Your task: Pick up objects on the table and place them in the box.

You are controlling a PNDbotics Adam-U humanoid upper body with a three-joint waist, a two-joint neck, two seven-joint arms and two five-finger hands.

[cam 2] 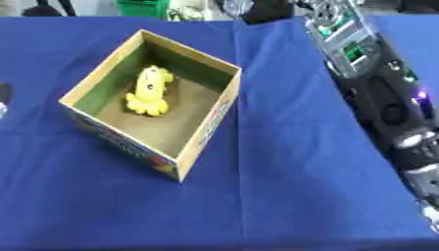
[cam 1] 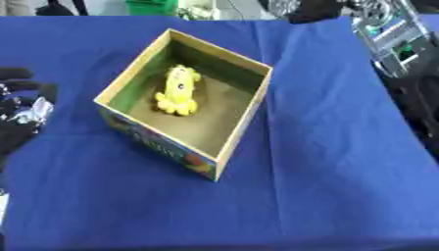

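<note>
Left eye view: yellow toy (cam 1: pixel 178 91) in box (cam 1: pixel 243 128), apart from left hand (cam 1: pixel 21 110); fingers' state unclear.

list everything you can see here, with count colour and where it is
open square cardboard box: one, tan walls with a colourful printed outside, standing left of centre on the cloth
soft yellow toy: one, yellow, lying on the floor of the box toward its far left corner
blue tablecloth: one, blue, covering the whole table
green container: one, green, beyond the table's far edge, only partly in view
robot's left hand: one, black with silver parts, at the left edge of the left eye view beside the box, holding nothing; how its fingers stand cannot be made out
robot's right arm: one, black and silver with green parts, running down the right side of the right eye view; its hand is not seen
</note>
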